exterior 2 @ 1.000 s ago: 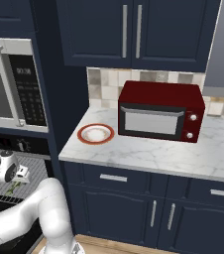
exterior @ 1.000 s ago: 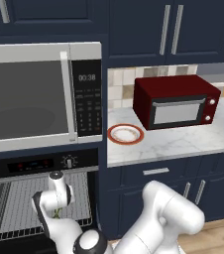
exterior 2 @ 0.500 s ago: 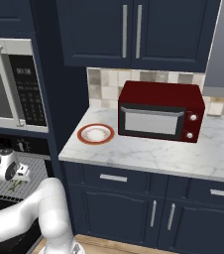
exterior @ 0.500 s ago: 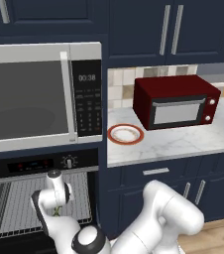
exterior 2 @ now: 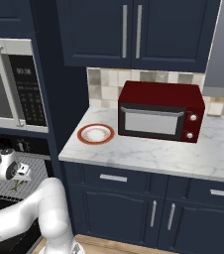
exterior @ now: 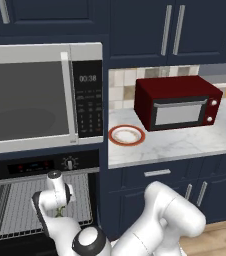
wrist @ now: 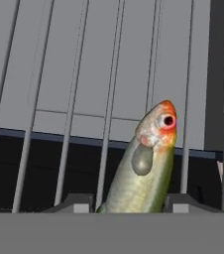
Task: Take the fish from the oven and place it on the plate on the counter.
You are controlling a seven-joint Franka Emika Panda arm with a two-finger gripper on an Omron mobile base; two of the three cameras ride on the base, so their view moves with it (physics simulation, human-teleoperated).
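The fish (wrist: 143, 173), slender and greenish-yellow with an orange-red head, lies on the wire rack (exterior: 30, 207) of the open oven (exterior: 30, 166). It lies lengthwise between my two fingertips (wrist: 74, 202). My gripper (wrist: 129, 201) points down at the rack, its jaws standing close on either side of the fish with thin gaps still showing. From the base views the hand (exterior: 55, 192) hovers over the rack and a bit of the fish (exterior 2: 17, 184) peeks out below it. The plate (exterior: 127, 135) (exterior 2: 95, 134), white with an orange-red rim, sits bare on the counter (exterior 2: 148, 149).
A red toaster oven (exterior: 177, 102) stands on the counter right of the plate. A silver microwave (exterior: 40, 95) sits above the oven. Navy cabinets (exterior 2: 134, 30) hang over the counter, and drawers with silver handles (exterior 2: 113, 177) lie under it.
The jaws have drawn in from wide open to close around the fish. The arm and the fish have barely moved.
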